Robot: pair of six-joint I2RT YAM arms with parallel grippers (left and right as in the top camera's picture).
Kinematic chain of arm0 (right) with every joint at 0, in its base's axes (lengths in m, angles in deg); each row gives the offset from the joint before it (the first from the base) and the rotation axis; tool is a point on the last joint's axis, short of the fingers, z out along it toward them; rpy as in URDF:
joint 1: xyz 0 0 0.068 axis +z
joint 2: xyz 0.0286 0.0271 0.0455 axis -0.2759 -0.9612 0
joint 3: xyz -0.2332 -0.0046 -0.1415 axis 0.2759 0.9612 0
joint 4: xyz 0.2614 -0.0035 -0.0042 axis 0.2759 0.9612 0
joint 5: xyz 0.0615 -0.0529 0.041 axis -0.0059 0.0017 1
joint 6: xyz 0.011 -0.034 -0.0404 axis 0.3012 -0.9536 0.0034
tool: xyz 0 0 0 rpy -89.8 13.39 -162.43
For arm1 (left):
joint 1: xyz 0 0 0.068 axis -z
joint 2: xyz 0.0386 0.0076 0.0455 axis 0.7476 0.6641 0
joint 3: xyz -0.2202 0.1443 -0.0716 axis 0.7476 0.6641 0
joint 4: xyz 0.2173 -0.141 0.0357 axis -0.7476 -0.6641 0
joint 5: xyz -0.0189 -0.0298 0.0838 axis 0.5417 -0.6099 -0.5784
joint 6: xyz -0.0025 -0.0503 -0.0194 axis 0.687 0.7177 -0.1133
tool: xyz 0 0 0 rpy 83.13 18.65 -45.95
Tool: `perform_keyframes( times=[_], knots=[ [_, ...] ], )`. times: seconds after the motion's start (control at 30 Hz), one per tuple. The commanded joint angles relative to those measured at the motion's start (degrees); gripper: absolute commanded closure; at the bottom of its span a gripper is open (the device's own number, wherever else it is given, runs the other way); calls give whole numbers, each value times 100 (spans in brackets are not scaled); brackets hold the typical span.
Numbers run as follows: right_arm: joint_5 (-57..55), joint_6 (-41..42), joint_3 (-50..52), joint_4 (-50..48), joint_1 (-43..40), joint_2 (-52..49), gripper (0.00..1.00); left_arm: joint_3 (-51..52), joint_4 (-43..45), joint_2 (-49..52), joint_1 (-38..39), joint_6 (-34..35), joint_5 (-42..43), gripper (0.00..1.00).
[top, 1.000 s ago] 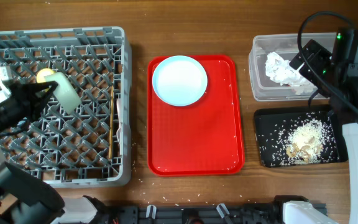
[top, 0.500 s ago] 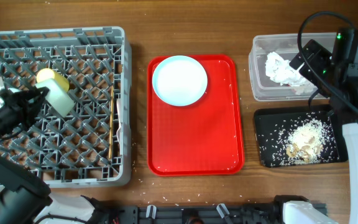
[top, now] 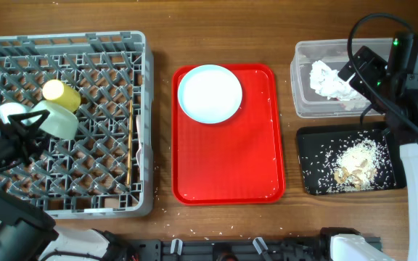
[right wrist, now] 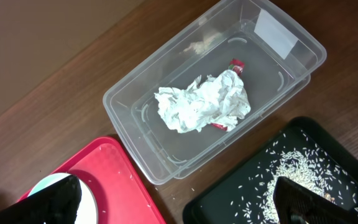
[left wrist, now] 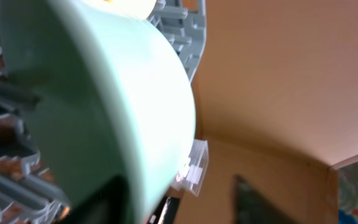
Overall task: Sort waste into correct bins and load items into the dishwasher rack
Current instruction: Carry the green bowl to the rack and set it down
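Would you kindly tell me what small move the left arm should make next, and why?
Probably draw back: the left hand has let go of the pale green bowl tilted over the dishwasher rack, beside the yellow cup.

Wooden table (top: 162, 36) carried, L to R: grey dishwasher rack (top: 148, 130), red serving tray (top: 227, 159), clear tub (top: 300, 80), black tray (top: 301, 163) nearer the robot.
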Motion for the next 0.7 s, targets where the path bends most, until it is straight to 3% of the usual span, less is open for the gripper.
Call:
perform_keyframes(
  times=[0.0, 0.2, 0.37, 0.53, 0.67],
  knots=[
    [-96, 87, 26, -2, -13, -39, 0, 46, -267, 55, -31, -35, -136, 20],
    [-96, 87, 28, -2, -13, -39, 0, 46, -564, 55, -310, -35, -138, 28],
    [-96, 87, 26, 0, -13, -39, 0, 46, -1060, 52, -684, -57, -476, 27],
    [-96, 87, 28, 0, -13, -39, 0, 46, -920, 55, -938, -57, -542, 22],
    [-96, 87, 28, -2, -13, -39, 0, 46, -876, 55, -973, -57, -573, 27]
  ],
)
